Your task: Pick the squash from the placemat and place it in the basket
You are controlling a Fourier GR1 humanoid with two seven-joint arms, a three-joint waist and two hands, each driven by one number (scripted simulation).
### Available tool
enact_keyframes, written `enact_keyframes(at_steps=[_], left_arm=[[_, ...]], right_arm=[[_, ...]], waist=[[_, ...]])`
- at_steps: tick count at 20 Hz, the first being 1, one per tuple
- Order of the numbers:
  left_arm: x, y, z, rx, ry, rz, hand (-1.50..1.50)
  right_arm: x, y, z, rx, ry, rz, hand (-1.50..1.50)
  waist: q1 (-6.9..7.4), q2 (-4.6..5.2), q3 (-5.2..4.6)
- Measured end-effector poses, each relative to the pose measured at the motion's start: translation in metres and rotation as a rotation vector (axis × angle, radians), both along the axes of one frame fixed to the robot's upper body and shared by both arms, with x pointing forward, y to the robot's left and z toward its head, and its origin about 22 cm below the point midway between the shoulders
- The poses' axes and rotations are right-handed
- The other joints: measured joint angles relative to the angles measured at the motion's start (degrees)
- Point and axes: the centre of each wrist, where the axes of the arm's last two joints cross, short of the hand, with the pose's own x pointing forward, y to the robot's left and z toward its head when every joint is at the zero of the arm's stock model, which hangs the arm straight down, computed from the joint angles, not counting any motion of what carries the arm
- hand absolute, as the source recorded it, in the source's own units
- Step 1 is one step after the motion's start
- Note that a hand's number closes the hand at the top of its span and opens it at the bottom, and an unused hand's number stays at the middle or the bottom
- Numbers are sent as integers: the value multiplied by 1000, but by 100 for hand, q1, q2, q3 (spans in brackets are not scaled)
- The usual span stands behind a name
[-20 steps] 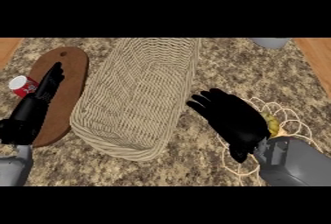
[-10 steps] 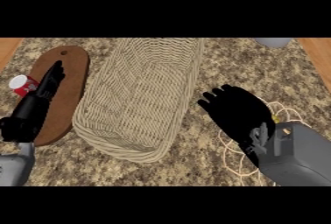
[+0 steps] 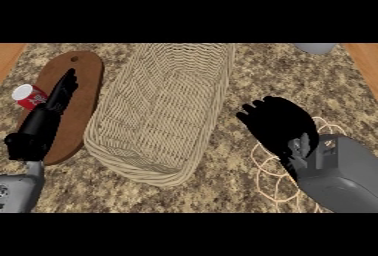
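The woven basket [image 3: 159,107] lies lengthwise in the middle of the counter. To its right is a pale lacy placemat [image 3: 267,172]. My right hand [image 3: 279,126] is palm down over the placemat's upper part, its fingers curled downward. The squash is hidden under that hand and no yellow shows. My left hand [image 3: 50,109] lies far to the left over a brown board, fingers straight, holding nothing.
An oval brown cutting board [image 3: 87,82] lies left of the basket, with a red can [image 3: 28,96] at its left edge, close to my left hand. A grey vessel [image 3: 317,47] shows at the top right. Speckled counter [image 3: 288,80] surrounds everything.
My right hand and forearm have shifted slightly up and to the right over the placemat. The yellow squash that showed beside the hand is now fully covered. The left hand has barely moved.
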Motion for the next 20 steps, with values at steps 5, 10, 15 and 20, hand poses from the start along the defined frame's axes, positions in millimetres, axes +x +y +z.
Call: enact_keyframes(at_steps=[5, 10, 15, 20], left_arm=[[5, 0, 1, -2, -5, -3, 0], [1, 0, 6, -3, -5, -2, 0], [0, -2, 3, -6, -3, -7, 0], [0, -2, 1, -6, -5, -5, 0]], right_arm=[[8, -6, -18, -103, 27, -23, -150], [14, -28, -38, -188, 48, -56, -150], [20, -44, -58, -217, 46, -60, -150], [23, -57, -76, -215, 35, -60, -150]], waist=[[30, 16, 3], [48, 19, 6], [49, 22, 8], [37, 18, 6]])
